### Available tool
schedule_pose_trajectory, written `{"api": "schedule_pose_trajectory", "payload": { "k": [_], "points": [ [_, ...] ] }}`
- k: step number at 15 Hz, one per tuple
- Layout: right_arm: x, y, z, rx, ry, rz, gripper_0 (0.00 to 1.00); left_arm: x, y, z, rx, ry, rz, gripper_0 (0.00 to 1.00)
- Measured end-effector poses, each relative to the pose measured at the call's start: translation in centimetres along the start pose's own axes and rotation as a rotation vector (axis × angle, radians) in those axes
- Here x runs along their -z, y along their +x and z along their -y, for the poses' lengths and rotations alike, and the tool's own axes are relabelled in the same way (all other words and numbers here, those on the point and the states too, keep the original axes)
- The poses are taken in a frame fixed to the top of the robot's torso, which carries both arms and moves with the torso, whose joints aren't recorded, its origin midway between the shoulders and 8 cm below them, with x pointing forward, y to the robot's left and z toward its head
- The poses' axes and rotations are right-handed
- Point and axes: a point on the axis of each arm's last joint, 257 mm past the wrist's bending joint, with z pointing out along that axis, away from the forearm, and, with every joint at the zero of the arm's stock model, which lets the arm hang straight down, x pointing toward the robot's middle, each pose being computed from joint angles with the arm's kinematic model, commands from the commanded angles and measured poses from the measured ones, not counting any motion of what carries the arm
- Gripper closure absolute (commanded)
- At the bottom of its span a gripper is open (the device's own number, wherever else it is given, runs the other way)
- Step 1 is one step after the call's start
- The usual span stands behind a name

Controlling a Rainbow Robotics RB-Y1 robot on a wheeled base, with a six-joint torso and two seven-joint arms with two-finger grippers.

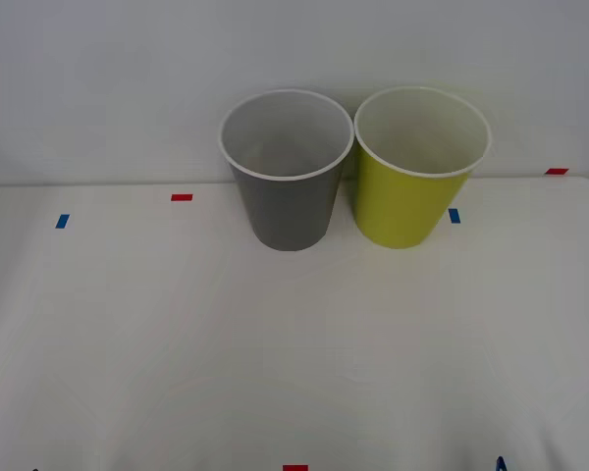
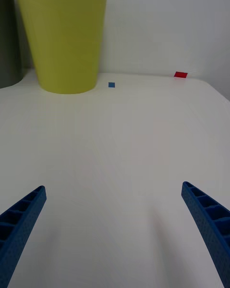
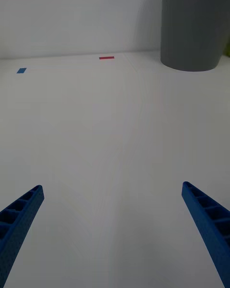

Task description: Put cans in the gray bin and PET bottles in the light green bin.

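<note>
- Standing upright side by side at the far edge of the white table (image 1: 294, 373), the gray bin (image 1: 287, 172) and light green bin (image 1: 417, 172) nearly touch.
- Right gripper (image 2: 114, 221) spread wide, holding nothing, light green bin ahead.
- Left gripper (image 3: 112, 221) spread wide, holding nothing, gray bin ahead.

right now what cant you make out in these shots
- Bottom of the gray bin: front view, hidden by its own walls, so any contents are unknown.
- Bottom of the light green bin: front view, same reason.
- Left gripper and right gripper: open over the white table; arms cut off by wrist-view edges.
- Gray bin rim: cut off in the left wrist view.
</note>
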Motion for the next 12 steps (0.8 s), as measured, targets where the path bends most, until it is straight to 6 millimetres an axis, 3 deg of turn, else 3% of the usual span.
{"api": "schedule_pose_trajectory", "payload": {
  "k": [12],
  "points": [
    [0.00,0.00,0.00,0.000,0.000,0.000,0.02,0.00,0.00,0.00,0.000,0.000,0.000,0.00]
  ]
}}
